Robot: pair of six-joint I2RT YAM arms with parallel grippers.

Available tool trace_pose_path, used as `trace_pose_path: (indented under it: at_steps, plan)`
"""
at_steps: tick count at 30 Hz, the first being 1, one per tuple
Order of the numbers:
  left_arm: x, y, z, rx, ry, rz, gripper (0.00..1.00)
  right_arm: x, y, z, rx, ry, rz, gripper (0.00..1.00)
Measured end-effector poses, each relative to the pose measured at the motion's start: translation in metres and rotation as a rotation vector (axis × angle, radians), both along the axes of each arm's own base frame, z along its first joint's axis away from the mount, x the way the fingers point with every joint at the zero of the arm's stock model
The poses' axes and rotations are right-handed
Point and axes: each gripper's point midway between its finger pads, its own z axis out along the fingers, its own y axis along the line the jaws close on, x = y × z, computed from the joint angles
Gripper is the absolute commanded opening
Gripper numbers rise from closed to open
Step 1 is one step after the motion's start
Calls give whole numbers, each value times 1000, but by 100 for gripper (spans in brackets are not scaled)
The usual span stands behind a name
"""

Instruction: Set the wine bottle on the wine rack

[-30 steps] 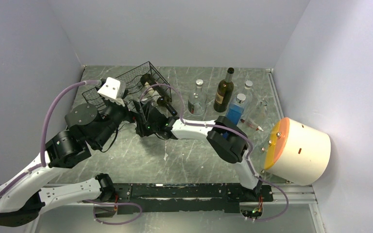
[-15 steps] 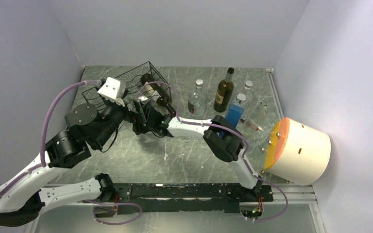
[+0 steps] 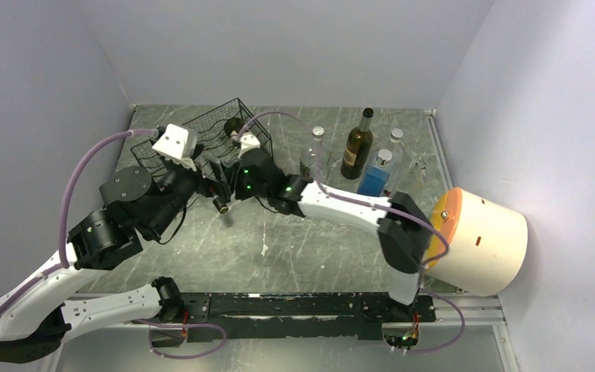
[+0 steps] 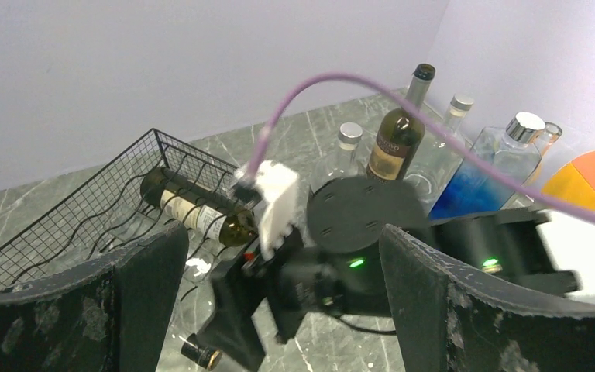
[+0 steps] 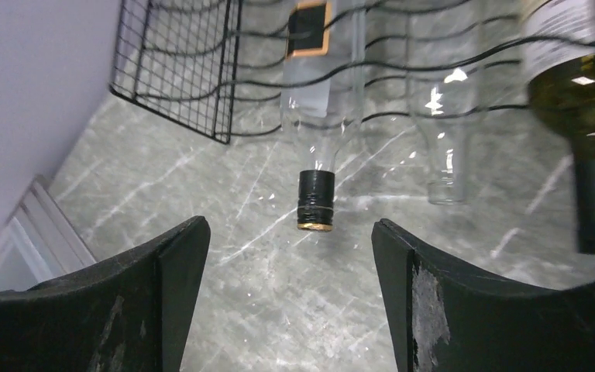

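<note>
**Right tool** (image 5: 287, 229): open. The fingers stand wide apart and touch nothing. It points at the front of the wine rack (image 5: 178, 62), above the table (image 5: 240, 310).

**Left tool** (image 4: 283, 232): open and empty. It hovers beside the rack and faces the right arm's wrist.

**Wine rack:** black wire with wavy tiers and a grid-mesh side. It stands at the far left of the table (image 3: 201, 128).

**Clear wine bottle** (image 5: 310, 116): lies on its side in a trough of the wavy wires, near the mesh side.
- Its neck projects past the front of the rack, in line with the gap between the right fingers.
- Its black cap (image 3: 221, 206) is clear of both fingers.

**Other bottles in the rack:**
- A second clear bottle (image 5: 438, 139) lies alongside the first.
- A dark wine bottle (image 4: 194, 213) with a pale label lies next to that one.

**Far edge of the table:** these bottles stand upright, well apart from the rack.
- One dark bottle (image 3: 358, 147).
- Two clear bottles (image 3: 314, 159).
- One blue bottle (image 3: 376, 174).

**Right side:** a cream drum (image 3: 484, 240) with an orange face.
</note>
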Motion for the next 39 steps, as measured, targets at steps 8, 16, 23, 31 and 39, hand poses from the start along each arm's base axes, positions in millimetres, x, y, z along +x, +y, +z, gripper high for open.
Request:
trace_pose_path:
  at_steps: [8,16,23,31,39]
  plan:
    - [-7,6,8,-36,-16,-15,97,6,-80,78,34,-134,-169,77]
    - [-10,9,3,-71,-21,-19,97,16,-195,155,-67,-315,-494,78]
    - [-4,-4,-15,-45,9,-30,97,42,-297,195,-186,-397,-798,83]
    - [2,-18,-27,-24,35,-42,97,41,-378,196,-308,-399,-1026,87]
    - [11,-40,-41,10,60,-60,97,23,-403,160,-370,-328,-1078,87]
